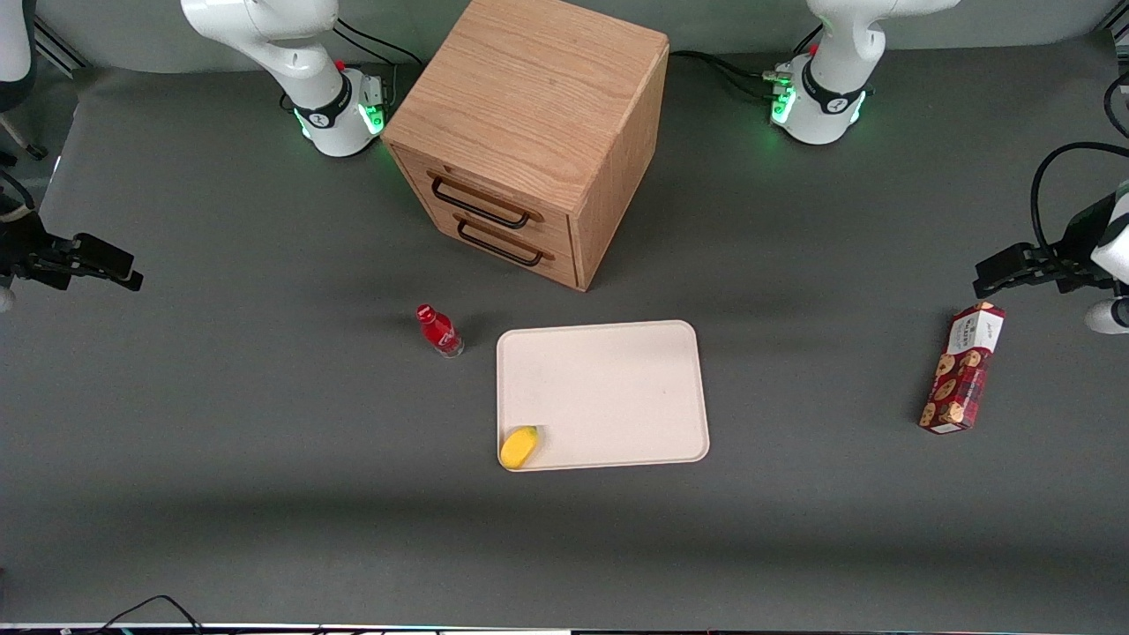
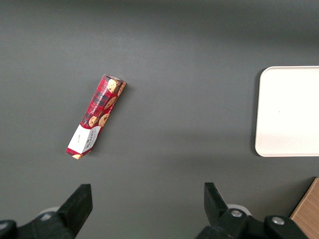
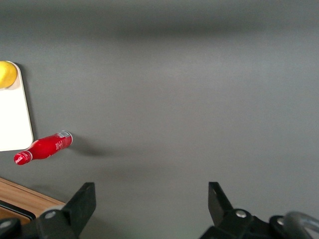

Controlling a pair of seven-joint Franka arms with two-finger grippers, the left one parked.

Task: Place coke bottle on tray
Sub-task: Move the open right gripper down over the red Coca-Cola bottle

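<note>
The coke bottle (image 1: pixel 439 331) is tiny and red with a red cap and a clear base. It stands on the grey table beside the tray (image 1: pixel 617 379), just off the tray's corner that lies farther from the front camera. It also shows in the right wrist view (image 3: pixel 44 148), beside the tray's edge (image 3: pixel 12 119). The tray is flat and beige with a low rim. My right gripper (image 1: pixel 128 273) hangs above the table at the working arm's end, far from the bottle. In the right wrist view the gripper (image 3: pixel 152 191) is open and empty over bare table.
A small yellow object (image 1: pixel 519 446) lies on the tray's corner nearest the front camera. The wooden drawer cabinet (image 1: pixel 529 132) stands farther from the camera than the tray and bottle. A red cookie box (image 1: pixel 963 368) lies toward the parked arm's end.
</note>
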